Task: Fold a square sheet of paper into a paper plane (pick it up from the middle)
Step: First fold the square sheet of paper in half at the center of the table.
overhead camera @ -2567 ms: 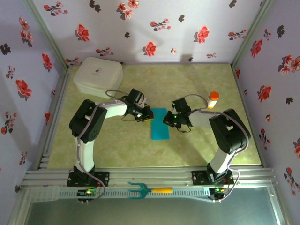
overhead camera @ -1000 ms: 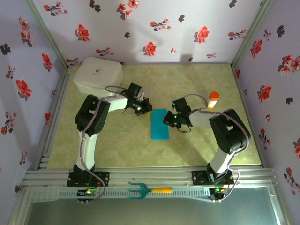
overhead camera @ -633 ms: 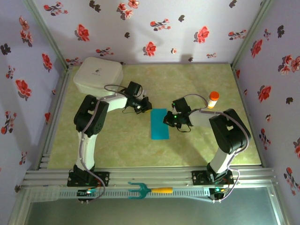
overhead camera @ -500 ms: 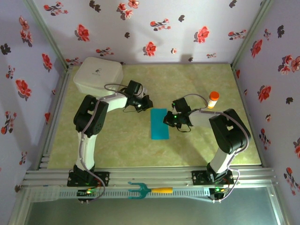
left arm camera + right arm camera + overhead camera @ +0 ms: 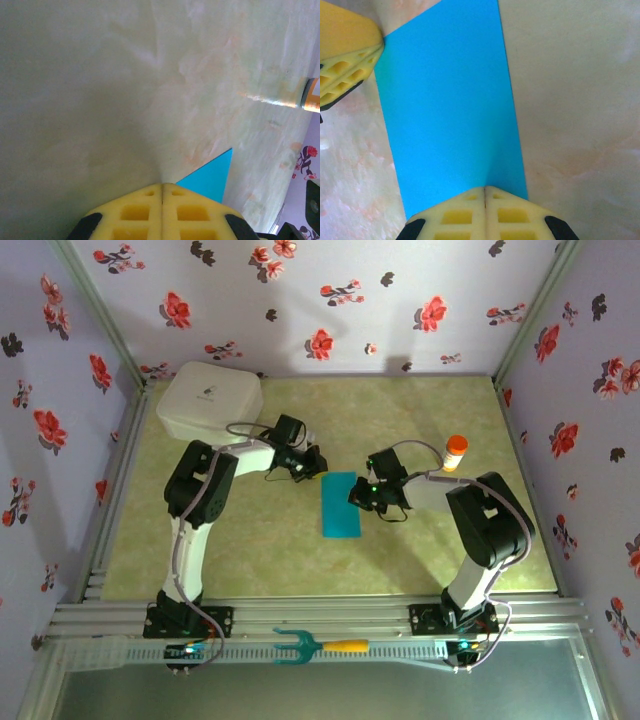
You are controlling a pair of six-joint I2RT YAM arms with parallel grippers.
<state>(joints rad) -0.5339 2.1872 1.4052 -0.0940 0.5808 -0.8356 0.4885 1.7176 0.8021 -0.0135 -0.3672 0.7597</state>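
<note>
The square sheet of paper (image 5: 450, 100) is smooth and matt, the table (image 5: 570, 90) smooth, marbled and faintly shiny.

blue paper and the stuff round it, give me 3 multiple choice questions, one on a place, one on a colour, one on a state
1. Where does the paper lie?
A between the left hand and the right hand
B in the far left corner
C at the near edge

2. What colour is the top of the bottle?
A green
B orange
C black

3. How are the right hand's fingers?
A spread wide
B shut, tips together
C clamped on the bottle

Answers: 1 A, a hand sits at each side of it. 2 B, its cap shows orange. 3 B, the yellow tips meet on the paper's edge.
</note>
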